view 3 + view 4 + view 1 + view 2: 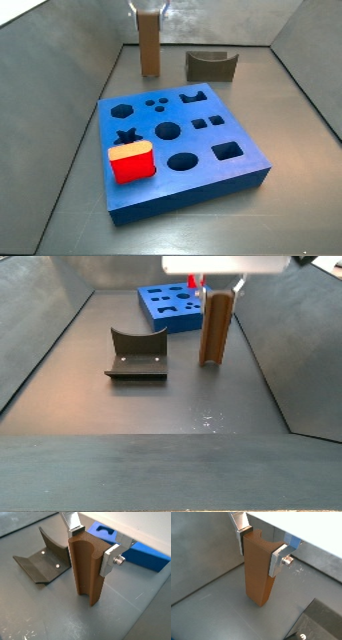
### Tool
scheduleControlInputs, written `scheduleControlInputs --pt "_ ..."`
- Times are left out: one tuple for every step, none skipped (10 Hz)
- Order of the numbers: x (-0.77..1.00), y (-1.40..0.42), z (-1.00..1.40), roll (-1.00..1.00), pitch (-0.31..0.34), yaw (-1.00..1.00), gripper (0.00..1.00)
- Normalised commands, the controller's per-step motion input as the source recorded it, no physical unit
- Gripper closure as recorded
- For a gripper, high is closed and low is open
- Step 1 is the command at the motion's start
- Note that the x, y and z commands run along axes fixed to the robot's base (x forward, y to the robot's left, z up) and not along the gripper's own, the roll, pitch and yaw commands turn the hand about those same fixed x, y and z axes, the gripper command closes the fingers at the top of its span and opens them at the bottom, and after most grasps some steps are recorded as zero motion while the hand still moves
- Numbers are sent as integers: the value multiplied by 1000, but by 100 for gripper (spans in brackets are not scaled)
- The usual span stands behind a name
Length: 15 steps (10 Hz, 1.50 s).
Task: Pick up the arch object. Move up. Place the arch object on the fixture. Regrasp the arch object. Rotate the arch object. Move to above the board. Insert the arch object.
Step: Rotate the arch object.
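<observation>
The arch object (87, 572) is a long brown bar standing upright, with a curved notch in its top end. My gripper (92, 546) is shut on that top end, one silver finger (110, 558) pressed on each side. Both side views show the bar (214, 331) hanging straight down from the gripper (217, 288), its lower end at or just above the floor. The fixture (136, 354), a dark block with a U-shaped dip, sits beside the bar, apart from it. The blue board (174, 150) with its cut-out holes lies flat farther off.
A red cube with a pale tan top (131, 163) rests on the board near one corner. Grey sloping walls (54, 326) enclose the floor on all sides. The fixture's edge (314, 627) shows low in a wrist view.
</observation>
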Motion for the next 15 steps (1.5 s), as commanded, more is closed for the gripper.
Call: scheduleControlInputs --pt "22 13 -267 -185 -38 -33 100" --pt "9 11 -233 -187 -29 -32 100" --pt "9 11 -233 -187 -29 -32 100" --pt "-1 11 -235 -188 -23 -32 100" --pt "1 11 -233 -187 -23 -32 100" --pt "1 11 -233 -187 -23 -32 100" --pt "2 10 -233 -187 -23 -33 100" --pt "2 10 -233 -187 -23 -33 100" --pt "2 10 -233 -187 -23 -33 100" --pt "2 10 -233 -187 -23 -33 100" --pt "0 0 0 -187 -22 -33 0" --pt "0 0 1000 -186 -24 -28 0" --pt "-5 0 1000 -186 -18 -28 0" --pt "-34 4 947 -182 25 -32 0" --pt "-32 9 787 -175 47 -36 0"
